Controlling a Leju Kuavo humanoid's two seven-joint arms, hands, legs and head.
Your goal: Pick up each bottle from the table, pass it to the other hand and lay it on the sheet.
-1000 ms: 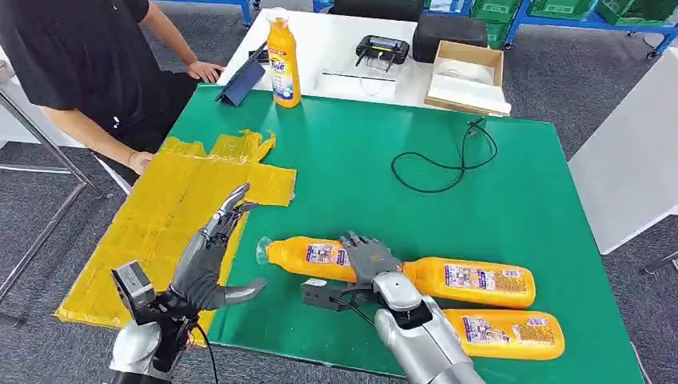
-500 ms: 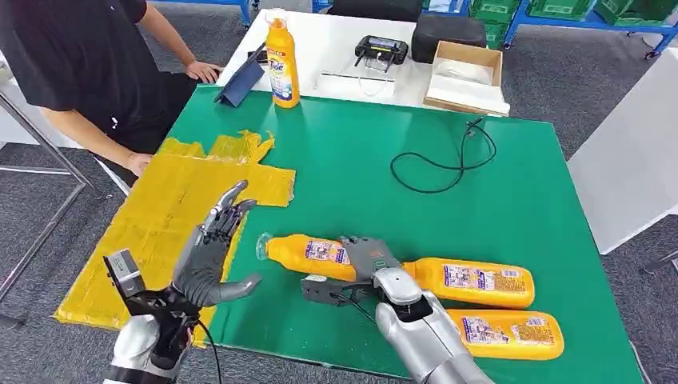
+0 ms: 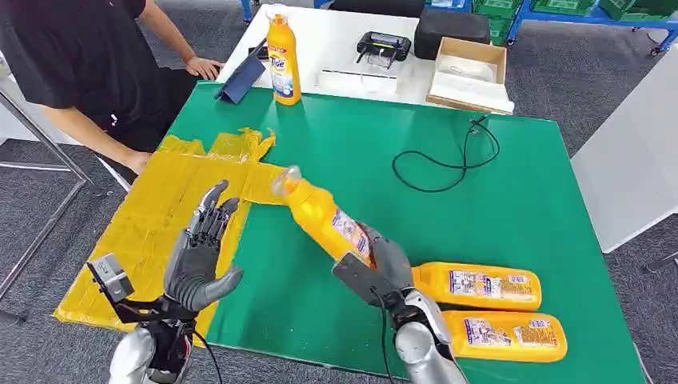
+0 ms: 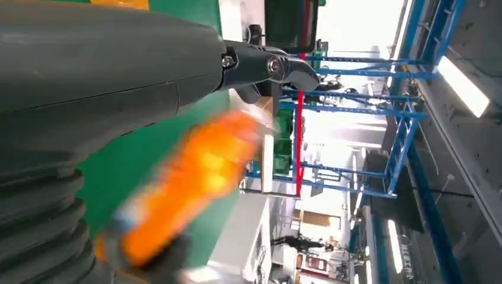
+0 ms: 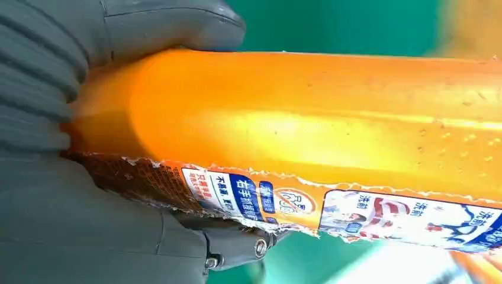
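The orange plastic bottle with a clear cap (image 3: 324,216) is up in the air over the green table (image 3: 512,200), tilted, cap pointing at the yellow crinkly sheet (image 3: 160,208) along the table's left edge. The right hand (image 3: 382,264) grips its bottom end tight. The left hand (image 3: 200,256) hangs over the sheet's near part, fingers spread wide, holding nothing. Two more orange bottles (image 3: 480,286) lie side by side near the front right corner

Warehouse-like lab: blue racking (image 4: 408,118), green crates (image 3: 496,8)
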